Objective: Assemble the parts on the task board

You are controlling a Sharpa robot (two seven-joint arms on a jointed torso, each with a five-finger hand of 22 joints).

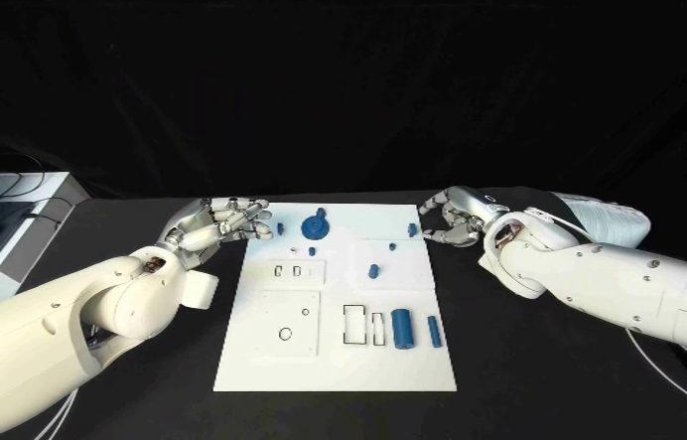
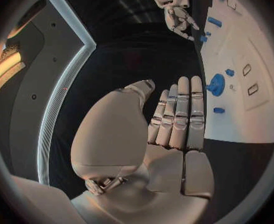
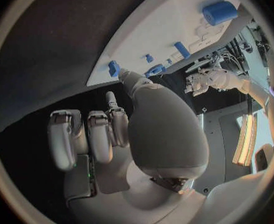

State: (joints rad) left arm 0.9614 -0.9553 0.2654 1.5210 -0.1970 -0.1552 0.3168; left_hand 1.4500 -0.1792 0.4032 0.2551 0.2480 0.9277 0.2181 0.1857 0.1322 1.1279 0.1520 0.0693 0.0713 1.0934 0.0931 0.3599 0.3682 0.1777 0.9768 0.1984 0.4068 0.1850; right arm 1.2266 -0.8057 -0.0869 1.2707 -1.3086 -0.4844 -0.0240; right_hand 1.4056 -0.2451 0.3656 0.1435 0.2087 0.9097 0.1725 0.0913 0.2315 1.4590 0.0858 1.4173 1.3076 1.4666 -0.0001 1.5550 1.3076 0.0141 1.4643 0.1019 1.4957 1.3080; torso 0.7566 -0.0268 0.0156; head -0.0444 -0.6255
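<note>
Head view — white rectangular task board point(image 1: 337, 361) mid-bench, small blue plastic parts point(image 1: 404, 328) mostly loose, assembly barely begun | left wrist — left hand point(image 2: 174, 117) flat, holding nothing | right wrist — right hand point(image 3: 106, 134) curled, holding nothing.

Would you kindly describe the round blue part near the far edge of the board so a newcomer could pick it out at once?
Start at the white task board in the middle of the black table and look to its far edge, on the side of the left hand. There lies the round part, a blue disc with a short stub. It is broader than the small blue pieces around it, and unlike the cylinder it is flat.
</note>
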